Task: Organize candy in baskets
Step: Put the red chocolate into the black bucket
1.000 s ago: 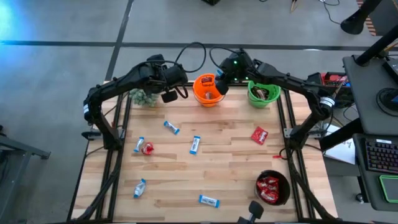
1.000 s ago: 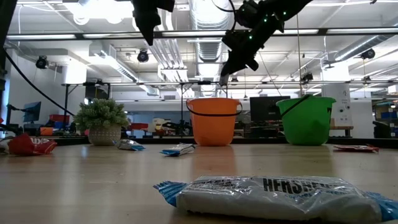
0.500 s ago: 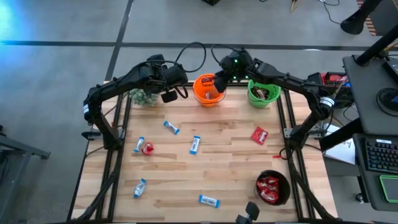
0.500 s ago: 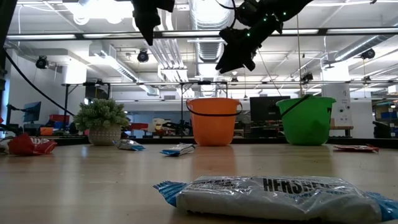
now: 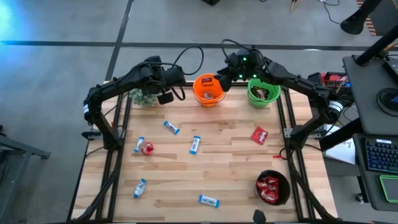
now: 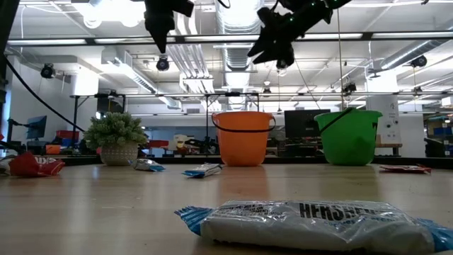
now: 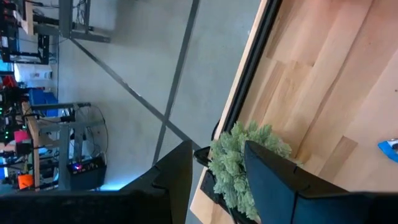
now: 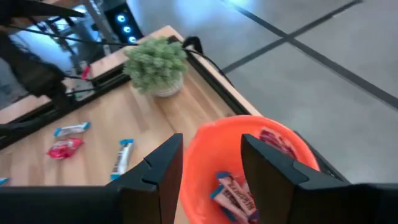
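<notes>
Sorting partly done: blue-and-white bars already in the orange basket [image 8: 252,165], dark brown ones in the green basket [image 5: 263,93], red packets in the black basket [image 5: 272,188], with several blue-and-white bars such as one mid-table [image 5: 195,144] and two red packets [image 5: 259,135] left loose on the wooden table [image 5: 230,171]. Raised above the orange basket's rim, right gripper [image 8: 211,165] with fingers apart and holding nothing. Parked high near the potted plant [image 7: 244,163] at the table's far-left corner, left gripper [image 7: 217,177], fingers likewise parted and empty.
</notes>
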`<state>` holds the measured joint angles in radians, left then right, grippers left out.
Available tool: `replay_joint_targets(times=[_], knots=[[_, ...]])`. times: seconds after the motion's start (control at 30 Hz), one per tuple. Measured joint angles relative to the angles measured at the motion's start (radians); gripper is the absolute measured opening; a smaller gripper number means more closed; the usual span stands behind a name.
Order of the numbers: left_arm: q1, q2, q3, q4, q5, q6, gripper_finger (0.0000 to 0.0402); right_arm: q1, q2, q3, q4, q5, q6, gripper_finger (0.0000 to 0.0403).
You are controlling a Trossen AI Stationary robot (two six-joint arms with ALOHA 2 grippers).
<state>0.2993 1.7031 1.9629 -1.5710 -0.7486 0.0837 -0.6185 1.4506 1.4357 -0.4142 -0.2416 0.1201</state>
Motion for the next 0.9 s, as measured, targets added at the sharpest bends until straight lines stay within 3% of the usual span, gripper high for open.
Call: replay_joint_targets(times=[0.1, 0.33, 0.6, 0.8, 0.9], knots=[[0.000, 0.000, 0.000, 0.000, 0.018, 0.000, 0.0128, 0.012, -0.008, 0.000, 0.000, -0.020, 0.000, 0.0147], [-0.001, -0.018, -0.001, 0.000, 0.241, -0.021, 0.0128, 0.019, -0.008, 0.000, -0.008, -0.023, -0.011, 0.0141], [0.000, -0.040, 0.031, 0.000, 0.193, 0.038, 0.0128, 0.027, -0.008, 0.000, -0.050, -0.031, -0.023, 0.0141], [0.003, -0.056, 0.081, 0.000, 0.158, 0.039, 0.0128, 0.039, -0.008, 0.000, -0.080, -0.213, -0.036, 0.0141], [0.003, -0.068, 0.108, 0.000, 0.158, 0.039, 0.0128, 0.056, -0.008, 0.000, -0.078, -0.228, -0.058, 0.0141]])
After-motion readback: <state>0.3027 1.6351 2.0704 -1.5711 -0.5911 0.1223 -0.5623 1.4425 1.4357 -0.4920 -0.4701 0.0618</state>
